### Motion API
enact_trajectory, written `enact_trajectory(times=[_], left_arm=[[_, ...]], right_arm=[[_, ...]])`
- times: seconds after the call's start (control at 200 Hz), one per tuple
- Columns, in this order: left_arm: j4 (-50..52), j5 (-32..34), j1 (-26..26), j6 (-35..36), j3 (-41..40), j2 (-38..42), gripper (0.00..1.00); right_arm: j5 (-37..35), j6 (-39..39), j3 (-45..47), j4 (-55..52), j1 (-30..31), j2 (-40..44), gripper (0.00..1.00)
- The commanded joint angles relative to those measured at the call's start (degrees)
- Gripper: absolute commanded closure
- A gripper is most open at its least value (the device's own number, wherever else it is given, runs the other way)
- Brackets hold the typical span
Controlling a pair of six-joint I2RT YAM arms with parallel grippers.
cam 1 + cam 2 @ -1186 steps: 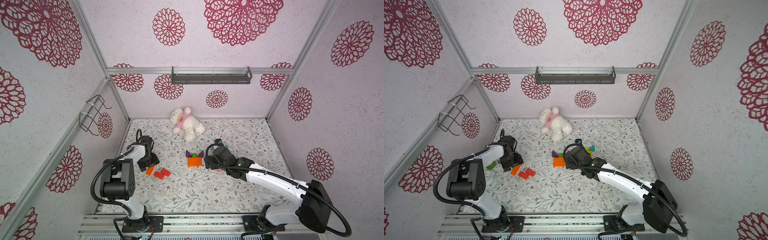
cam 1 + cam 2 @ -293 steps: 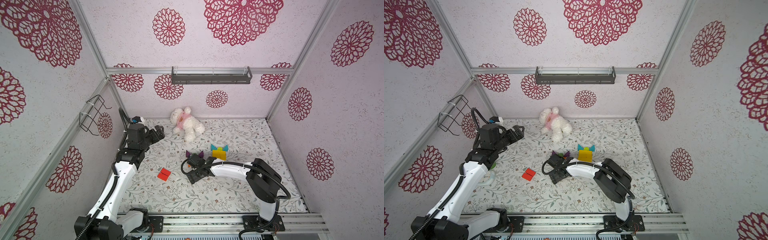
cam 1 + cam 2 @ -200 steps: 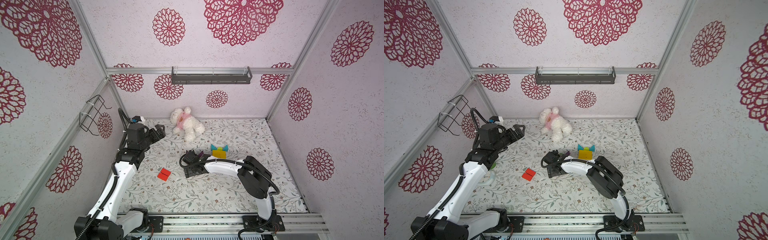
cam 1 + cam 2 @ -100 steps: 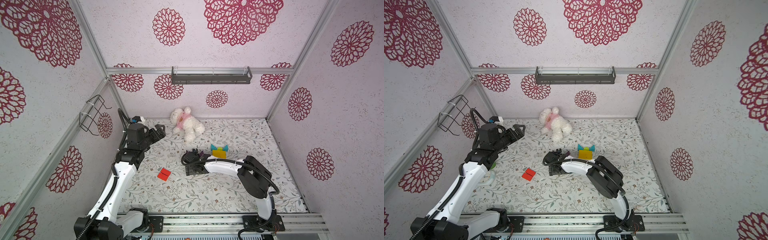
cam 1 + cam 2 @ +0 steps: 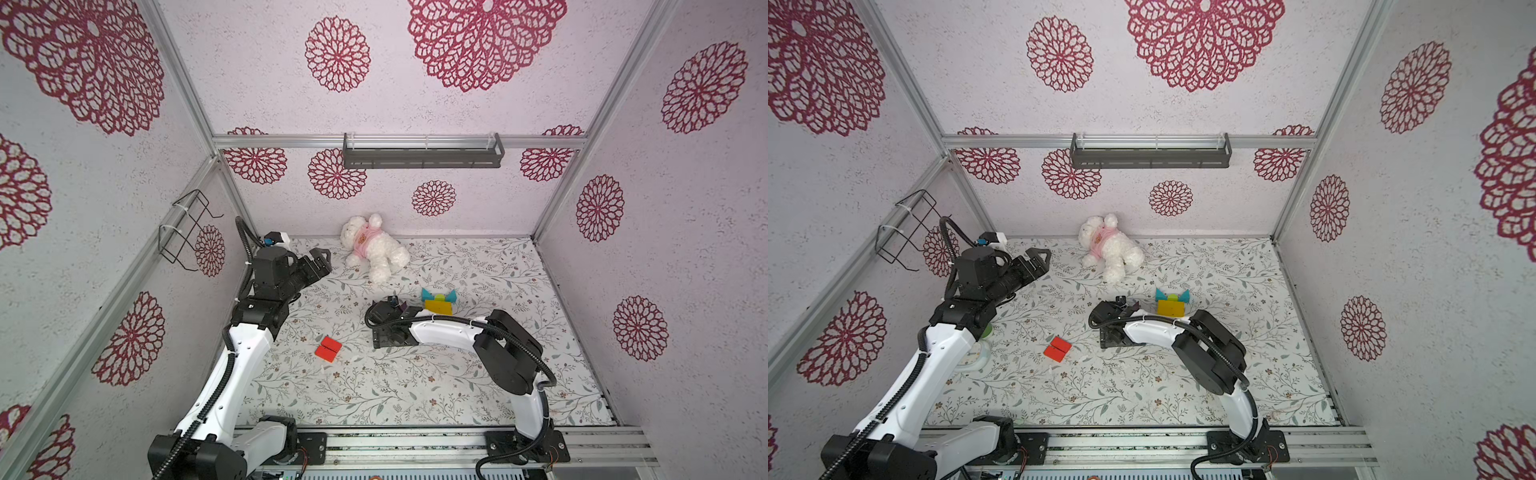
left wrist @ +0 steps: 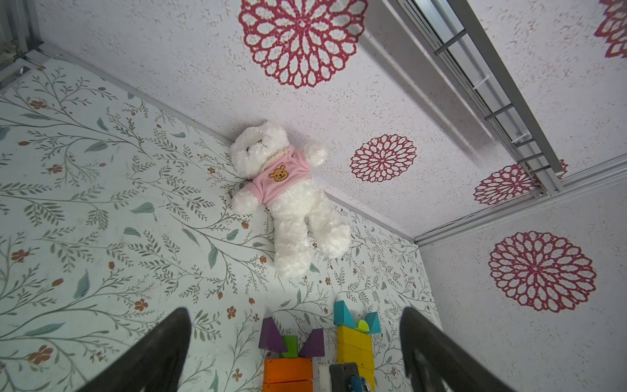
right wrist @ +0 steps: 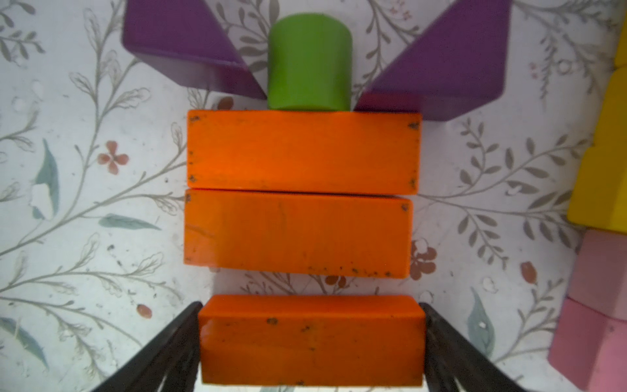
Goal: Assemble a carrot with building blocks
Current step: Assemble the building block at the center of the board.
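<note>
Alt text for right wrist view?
The right gripper holds an orange bar by its ends, a gap short of two flush orange bars topped by a green cylinder between two purple triangles. Yellow and pink blocks sit at one edge.

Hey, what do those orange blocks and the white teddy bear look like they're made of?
Orange blocks: probably painted wood. The orange coat is matte and opaque, with dark chips at the corners and along the edges, and the edges are crisp and square. Teddy bear: soft plush with a curly white pile, wearing a fuzzy, fleece-like pink top with what looks like an embroidered bear patch. The stuffing can't be seen.
</note>
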State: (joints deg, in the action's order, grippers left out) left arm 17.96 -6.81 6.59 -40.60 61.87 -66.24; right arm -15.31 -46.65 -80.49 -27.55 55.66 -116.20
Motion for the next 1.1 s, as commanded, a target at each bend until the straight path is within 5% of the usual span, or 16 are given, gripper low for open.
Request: enact_trajectory(times=[0.0, 1.096], left_arm=[[-1.6, 0.1, -0.4, -0.5, -0.7, 0.5, 0.03], [-2.3, -1.5, -0.3, -1.4, -0.9, 0.8, 0.02]], right_arm=[[-0.1, -1.0, -1.4, -0.8, -0.3, -2.0, 0.08], [-2.2, -3.4, -5.6, -2.9, 0.1, -4.9, 0.06]])
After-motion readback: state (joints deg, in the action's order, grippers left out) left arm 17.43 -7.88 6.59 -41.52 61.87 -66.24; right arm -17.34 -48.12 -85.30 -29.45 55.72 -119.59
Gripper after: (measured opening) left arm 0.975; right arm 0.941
